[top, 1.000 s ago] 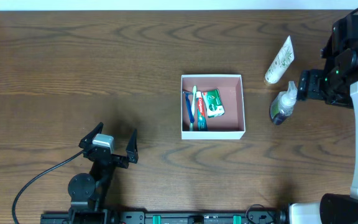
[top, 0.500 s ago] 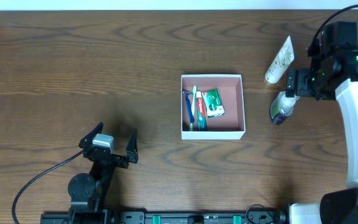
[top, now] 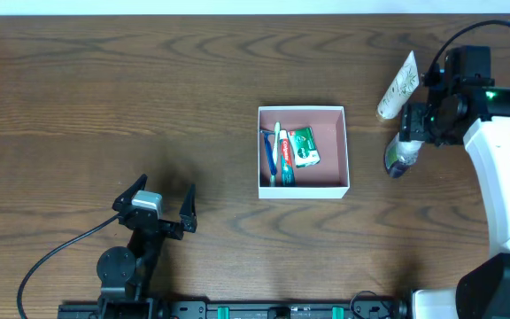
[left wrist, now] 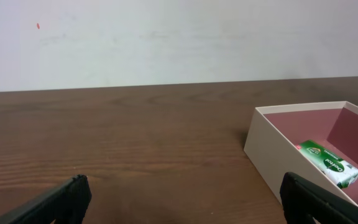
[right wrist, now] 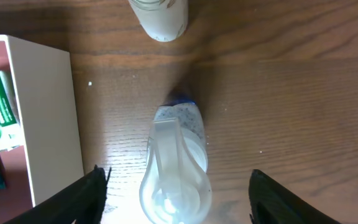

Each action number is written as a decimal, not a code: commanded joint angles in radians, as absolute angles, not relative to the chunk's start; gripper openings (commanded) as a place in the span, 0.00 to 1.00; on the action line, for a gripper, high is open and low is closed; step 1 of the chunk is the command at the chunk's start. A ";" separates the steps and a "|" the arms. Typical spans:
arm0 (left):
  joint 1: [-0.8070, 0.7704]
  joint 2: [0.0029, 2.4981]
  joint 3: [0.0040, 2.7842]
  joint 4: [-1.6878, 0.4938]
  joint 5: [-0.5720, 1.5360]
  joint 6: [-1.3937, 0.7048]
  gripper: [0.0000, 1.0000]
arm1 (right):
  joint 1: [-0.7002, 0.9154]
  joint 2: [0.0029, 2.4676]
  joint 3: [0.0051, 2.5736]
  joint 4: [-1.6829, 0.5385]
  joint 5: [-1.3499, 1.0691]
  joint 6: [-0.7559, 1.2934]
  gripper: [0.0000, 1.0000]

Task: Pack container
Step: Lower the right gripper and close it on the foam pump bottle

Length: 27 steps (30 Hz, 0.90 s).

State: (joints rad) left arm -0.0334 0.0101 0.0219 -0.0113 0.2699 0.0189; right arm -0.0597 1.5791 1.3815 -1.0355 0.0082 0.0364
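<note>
Bottle (right wrist: pixel 174 163) between right claw (right wrist: pixel 177 179) tips, wrist view

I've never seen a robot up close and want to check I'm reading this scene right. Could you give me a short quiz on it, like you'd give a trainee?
1. True or false: the green packet lies inside the container.
2. The right hand is over: A the container, B the clear bottle, C the green packet.
3. How many items lie on the table outside the container?
Key: 1 true; 2 B; 3 two.
</note>
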 commanded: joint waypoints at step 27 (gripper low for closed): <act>-0.029 0.004 0.004 -0.044 0.276 0.014 0.98 | -0.067 1.573 1.344 -1.003 0.004 0.028 0.33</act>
State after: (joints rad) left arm -0.0334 0.0101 0.0219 -0.0113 0.2699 0.0189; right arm -0.0597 1.5787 1.3495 -0.9852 0.0051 0.0326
